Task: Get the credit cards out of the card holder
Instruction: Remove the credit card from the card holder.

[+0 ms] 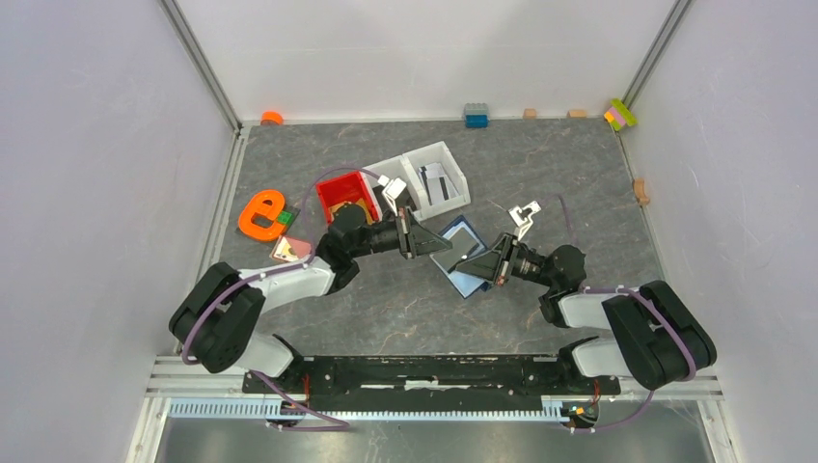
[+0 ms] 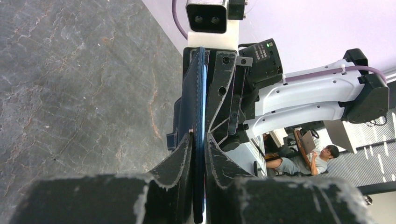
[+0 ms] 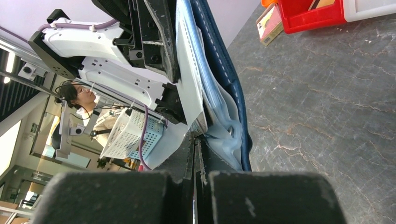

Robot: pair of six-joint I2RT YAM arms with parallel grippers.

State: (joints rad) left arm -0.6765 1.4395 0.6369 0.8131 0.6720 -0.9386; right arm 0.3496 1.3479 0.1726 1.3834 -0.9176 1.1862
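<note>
The navy card holder (image 1: 461,253) hangs open between my two grippers above the table's middle, its lighter blue inside facing up. My left gripper (image 1: 431,243) is shut on the holder's left edge; in the left wrist view the dark blue holder (image 2: 196,93) runs edge-on between the jaws (image 2: 200,140). My right gripper (image 1: 475,262) is shut on the edge of a light grey credit card (image 3: 189,84) that sticks out of the holder's pale blue pocket (image 3: 219,107); its jaws (image 3: 196,140) are pressed together on it. More cards (image 1: 434,180) lie in the white bin's right compartment.
A white two-compartment bin (image 1: 413,164) and a red bin (image 1: 333,188) stand behind the grippers. An orange letter e (image 1: 260,214) and brown and pink flat pieces (image 1: 289,249) lie at the left. Small blocks (image 1: 475,116) line the back wall.
</note>
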